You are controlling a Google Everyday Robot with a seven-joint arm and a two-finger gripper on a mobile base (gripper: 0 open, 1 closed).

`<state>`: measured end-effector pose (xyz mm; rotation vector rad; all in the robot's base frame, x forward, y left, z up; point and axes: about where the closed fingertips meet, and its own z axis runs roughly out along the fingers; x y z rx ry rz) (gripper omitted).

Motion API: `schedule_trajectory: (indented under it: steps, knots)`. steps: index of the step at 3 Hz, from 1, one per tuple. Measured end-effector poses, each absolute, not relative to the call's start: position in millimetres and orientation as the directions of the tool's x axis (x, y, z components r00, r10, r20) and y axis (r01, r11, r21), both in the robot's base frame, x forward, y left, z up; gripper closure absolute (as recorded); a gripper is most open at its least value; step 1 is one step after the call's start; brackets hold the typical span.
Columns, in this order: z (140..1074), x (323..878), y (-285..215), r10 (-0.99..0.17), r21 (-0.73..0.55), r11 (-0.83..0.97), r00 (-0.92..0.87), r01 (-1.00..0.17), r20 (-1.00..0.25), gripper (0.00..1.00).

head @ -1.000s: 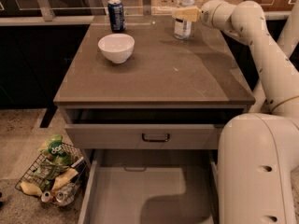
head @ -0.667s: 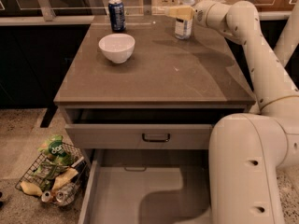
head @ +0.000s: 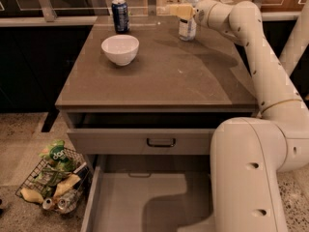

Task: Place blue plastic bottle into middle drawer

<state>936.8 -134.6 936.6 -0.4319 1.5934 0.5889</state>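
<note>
The blue plastic bottle (head: 188, 18), clear with a white cap and a white-and-blue label, stands upright at the back right of the brown countertop (head: 159, 76). My gripper (head: 175, 9) hangs at the bottle's upper left, level with its shoulder, with its yellowish tip reaching past the bottle to the left. Whether it touches the bottle is not visible. The middle drawer (head: 130, 202) is pulled far out at the bottom of the view. Its grey floor is bare, and my own body covers its right part.
A dark blue drink can (head: 120, 15) stands at the back left of the counter, with a white bowl (head: 120, 49) in front of it. A grey drawer front with a black handle (head: 161, 142) sits slightly out. A wire basket of snacks (head: 55, 180) is on the floor at the left.
My gripper has slid leftward at bottle height, from over the bottle's label to its upper left. The bottle has shifted slightly left; the can and bowl stay put.
</note>
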Motion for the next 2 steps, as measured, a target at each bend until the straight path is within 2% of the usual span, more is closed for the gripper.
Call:
schedule_trajectory:
  steps: [2]
  knots:
    - [933.7, 938.2, -127.5, 0.066, 0.121, 0.790, -0.114, -0.601, -0.991, 0.64]
